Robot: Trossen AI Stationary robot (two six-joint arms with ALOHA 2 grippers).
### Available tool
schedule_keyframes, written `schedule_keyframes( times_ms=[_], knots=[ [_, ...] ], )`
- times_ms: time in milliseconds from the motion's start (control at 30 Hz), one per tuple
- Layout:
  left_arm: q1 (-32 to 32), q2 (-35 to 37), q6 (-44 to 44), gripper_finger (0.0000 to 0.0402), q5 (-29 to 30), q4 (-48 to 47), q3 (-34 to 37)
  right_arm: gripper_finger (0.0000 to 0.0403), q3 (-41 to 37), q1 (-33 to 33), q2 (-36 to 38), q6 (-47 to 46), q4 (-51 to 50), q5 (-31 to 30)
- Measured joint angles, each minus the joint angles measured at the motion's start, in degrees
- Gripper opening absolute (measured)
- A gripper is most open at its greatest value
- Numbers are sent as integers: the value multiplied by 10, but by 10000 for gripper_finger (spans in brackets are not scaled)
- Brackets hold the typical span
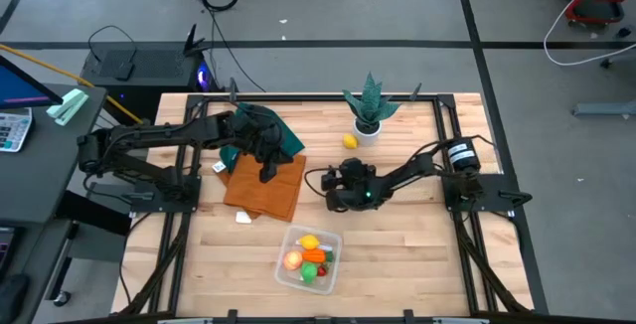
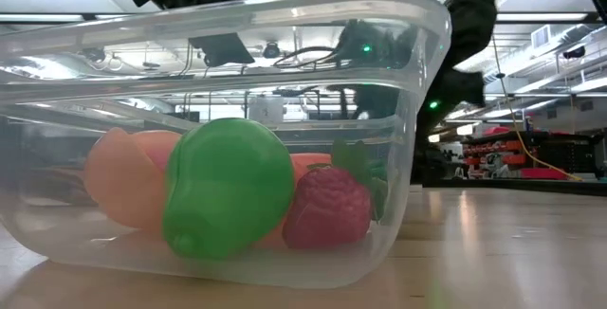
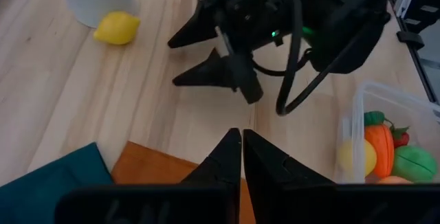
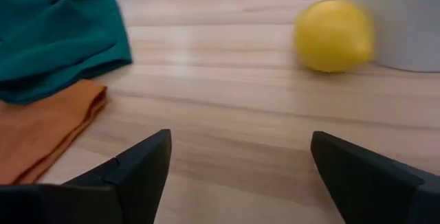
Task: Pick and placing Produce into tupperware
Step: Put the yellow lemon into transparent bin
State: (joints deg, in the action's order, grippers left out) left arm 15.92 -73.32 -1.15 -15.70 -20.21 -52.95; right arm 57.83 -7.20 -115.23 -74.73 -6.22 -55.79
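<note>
A: Where do we stand with the produce?

B: Most of it sits in the tupperware [image 1: 309, 257] at the near edge of the table: a smooth green pear [image 2: 228, 188], a bumpy red strawberry [image 2: 327, 207], a peach-coloured piece and an orange carrot [image 3: 382, 141], all glossy moulded plastic behind clear, rounded walls. We judge one piece is left, the lemon [image 1: 350, 141], lying on the bare wood far back, just beside the white pot [image 1: 367, 130] of the spiky plant.

A: And our right gripper [image 4: 234, 165]?

B: Its jaws stand wide apart with nothing between them, low over the wood near the table's middle. The fingers face the lemon, which looks like a line-up for a grab. That spread suits a round, slippery shape.

A: The left gripper [image 3: 242, 154]?

B: Fingers pressed together, empty, waiting over the orange cloth [image 1: 265, 185] on the left. A crumpled teal cloth [image 1: 281, 135] lies just beyond it. We think it waits there to leave the middle to the other arm.

A: Any worry?

B: The lemon nearly touches the pot, so a finger may nudge the pot or roll the lemon.
</note>
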Motion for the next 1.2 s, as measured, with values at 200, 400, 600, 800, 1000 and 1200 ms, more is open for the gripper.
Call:
schedule_keyframes(
  times_ms=[200, 400, 600, 800, 1000, 1200],
  knots=[
    [0, 0, 4, 14, 0, -14, 0, 347, 6, 14, -24, 50, 91, 27],
    [0, 0, 9, 20, 0, -29, 0, 369, 5, 17, -15, 86, 91, 44],
    [0, 0, 10, 21, 0, -32, 0, 370, 5, 31, -3, 75, 95, 58],
    [0, 0, 10, 12, 0, -33, 0, 368, 6, 48, -11, 91, 94, 72],
    [0, 0, 10, 20, 0, -34, 0, 368, 5, 50, -29, 100, 96, 11],
    [0, 0, 21, 28, 0, -35, 0, 368, 21, 49, -72, 43, 95, -36]
  ],
)
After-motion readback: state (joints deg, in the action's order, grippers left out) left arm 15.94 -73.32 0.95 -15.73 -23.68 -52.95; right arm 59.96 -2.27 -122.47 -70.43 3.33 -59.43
